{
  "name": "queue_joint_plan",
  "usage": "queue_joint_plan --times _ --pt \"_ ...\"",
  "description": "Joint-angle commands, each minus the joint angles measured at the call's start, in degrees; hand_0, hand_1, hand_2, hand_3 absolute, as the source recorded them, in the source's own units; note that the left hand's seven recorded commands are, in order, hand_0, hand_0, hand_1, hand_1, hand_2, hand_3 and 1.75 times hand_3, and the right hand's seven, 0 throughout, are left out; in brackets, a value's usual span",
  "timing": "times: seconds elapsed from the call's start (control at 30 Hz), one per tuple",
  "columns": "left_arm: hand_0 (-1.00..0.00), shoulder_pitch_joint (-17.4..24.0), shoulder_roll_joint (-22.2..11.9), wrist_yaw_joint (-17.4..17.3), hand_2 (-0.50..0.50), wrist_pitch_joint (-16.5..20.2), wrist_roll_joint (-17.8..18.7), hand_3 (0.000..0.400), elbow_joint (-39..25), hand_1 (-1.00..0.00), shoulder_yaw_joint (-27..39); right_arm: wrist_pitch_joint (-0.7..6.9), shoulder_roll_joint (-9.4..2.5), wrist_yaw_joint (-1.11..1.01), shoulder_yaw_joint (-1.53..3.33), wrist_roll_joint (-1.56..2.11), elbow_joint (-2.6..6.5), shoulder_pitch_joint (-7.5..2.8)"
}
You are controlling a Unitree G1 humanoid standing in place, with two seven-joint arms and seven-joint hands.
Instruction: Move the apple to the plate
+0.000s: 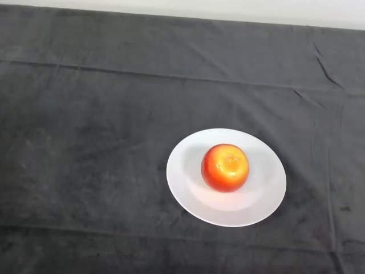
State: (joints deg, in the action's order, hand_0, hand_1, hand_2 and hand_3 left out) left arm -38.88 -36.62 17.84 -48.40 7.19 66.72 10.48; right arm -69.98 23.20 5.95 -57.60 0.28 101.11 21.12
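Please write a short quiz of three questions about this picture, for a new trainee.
1. True or false: the apple lies on the dark cloth, apart from the plate.
2. What colour is the plate? A) white B) blue C) black
3. Fill in: the apple sits near the ______ of the plate.

Key: 1 false, the apple is on the plate; 2 A; 3 middle.
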Motion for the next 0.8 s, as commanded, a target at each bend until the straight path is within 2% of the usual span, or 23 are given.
queue_joint_plan --times 0.03,0.8 --pt "0.00 0.0 -0.7 -0.7 0.00 -0.6 -0.3 0.000 1.9 0.00 1.3 3.79 -8.98 -0.29 -0.30 1.61 4.62 -6.29" --pt "0.00 0.0 0.0 -1.6 0.00 -0.4 -1.3 0.000 1.8 0.00 2.7 3.80 -9.02 -0.48 0.19 2.28 4.63 -6.23"
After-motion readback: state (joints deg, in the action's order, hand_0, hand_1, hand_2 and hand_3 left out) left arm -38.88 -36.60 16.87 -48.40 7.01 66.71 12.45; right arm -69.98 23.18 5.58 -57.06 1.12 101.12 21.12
